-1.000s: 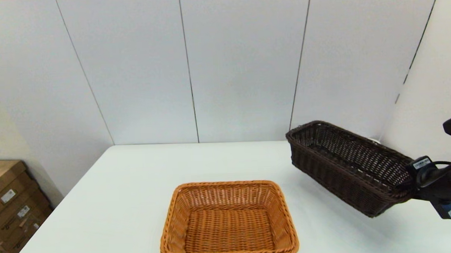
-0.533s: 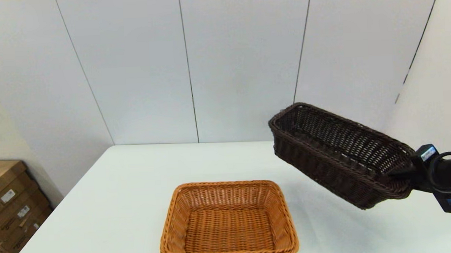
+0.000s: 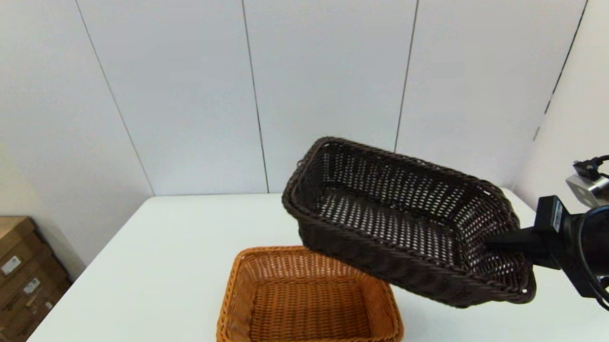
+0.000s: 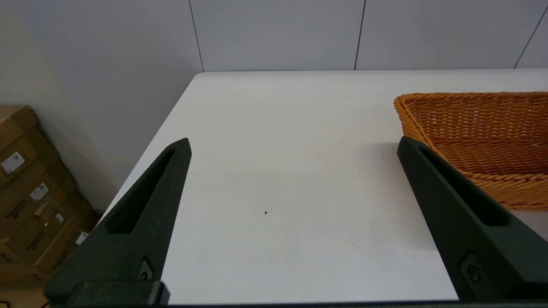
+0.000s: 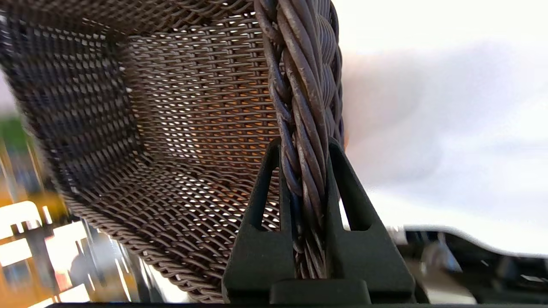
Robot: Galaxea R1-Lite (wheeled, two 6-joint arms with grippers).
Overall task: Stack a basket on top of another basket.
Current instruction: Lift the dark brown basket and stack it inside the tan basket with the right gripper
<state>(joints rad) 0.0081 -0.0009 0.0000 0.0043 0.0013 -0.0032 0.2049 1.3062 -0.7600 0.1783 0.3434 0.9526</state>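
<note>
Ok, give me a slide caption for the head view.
Right gripper holds the dark brown woven wicker basket by its rim, tilted, above the orange-tan woven wicker basket.

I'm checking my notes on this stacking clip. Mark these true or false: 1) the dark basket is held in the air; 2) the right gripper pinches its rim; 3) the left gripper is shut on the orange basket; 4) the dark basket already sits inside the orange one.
1) True. The dark brown basket hangs tilted above the white table.
2) True. The right gripper is clamped on the braided rim.
3) False. The left gripper is open over bare table beside the orange-tan basket, not touching it.
4) False. It is raised, overlapping only the orange-tan basket's far right corner in the head view.
</note>
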